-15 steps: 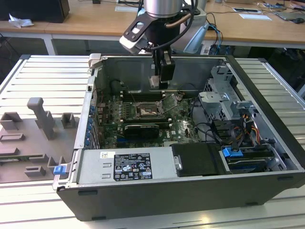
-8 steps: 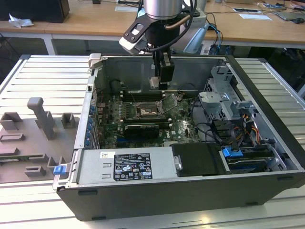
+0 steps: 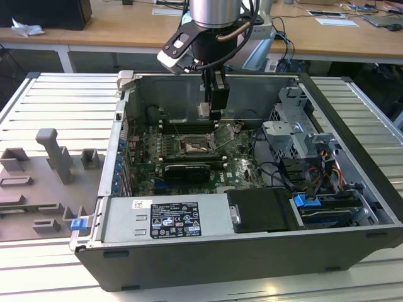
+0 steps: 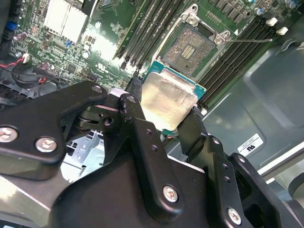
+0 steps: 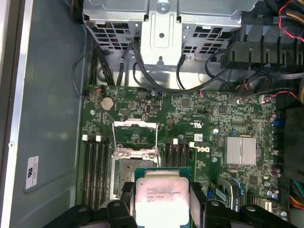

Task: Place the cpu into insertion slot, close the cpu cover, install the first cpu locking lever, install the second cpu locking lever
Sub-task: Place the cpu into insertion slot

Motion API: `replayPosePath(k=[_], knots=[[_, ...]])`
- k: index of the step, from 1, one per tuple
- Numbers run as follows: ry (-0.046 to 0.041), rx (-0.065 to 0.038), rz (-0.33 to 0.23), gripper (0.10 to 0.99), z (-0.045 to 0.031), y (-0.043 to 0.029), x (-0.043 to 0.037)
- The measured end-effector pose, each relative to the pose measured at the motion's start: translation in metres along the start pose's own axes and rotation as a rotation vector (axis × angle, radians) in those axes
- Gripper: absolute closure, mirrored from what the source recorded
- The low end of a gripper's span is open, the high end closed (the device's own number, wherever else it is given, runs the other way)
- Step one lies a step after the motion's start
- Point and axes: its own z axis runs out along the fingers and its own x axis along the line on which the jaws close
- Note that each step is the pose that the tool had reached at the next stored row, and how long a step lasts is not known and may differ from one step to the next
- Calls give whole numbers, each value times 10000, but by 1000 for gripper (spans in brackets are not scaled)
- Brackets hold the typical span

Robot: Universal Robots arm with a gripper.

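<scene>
Black gripper (image 4: 166,108) fingers (image 4: 137,102) are clamped on two opposite edges of the cpu (image 4: 168,97), metal top facing the camera.

- First wrist view: gripper (image 5: 161,211) grips the cpu (image 5: 161,197), which overlaps one edge of the insertion slot (image 5: 122,176). The chip is not seated.
- Same view: the cpu cover (image 5: 135,124) stands swung up off the slot, so green board shows through its cut-out.
- Second wrist view: the insertion slot (image 4: 190,47) lies bare, its contact field exposed. The cpu is held clear of it, just beside one side of the frame.
- Exterior view: gripper (image 3: 214,104) hangs inside the open computer case (image 3: 189,261), raised above the motherboard (image 3: 242,170). The slot (image 3: 194,148) lies lower, and the cover (image 3: 225,135) tilts up at the exterior view's right of it.

Surroundings:
- Memory sticks (image 5: 95,161) flank the slot on both sides, close to its frame.
- A finned silver heat sink (image 5: 241,151) sits well apart from the slot.
- A metal drive cage (image 5: 166,23) with dark cables (image 5: 199,85) stands beyond the cover.
- The case rests on a slatted metal tabletop (image 3: 56,100).
- Grey fixture blocks (image 3: 53,157) sit at the exterior view's left.
</scene>
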Motion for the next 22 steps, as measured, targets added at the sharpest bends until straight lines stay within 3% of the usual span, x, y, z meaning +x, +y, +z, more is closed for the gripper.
replayPosePath(k=[10,22], knots=[[-35,1,412,545,65,-22,0],[-43,23,495,545,144,-40,0]])
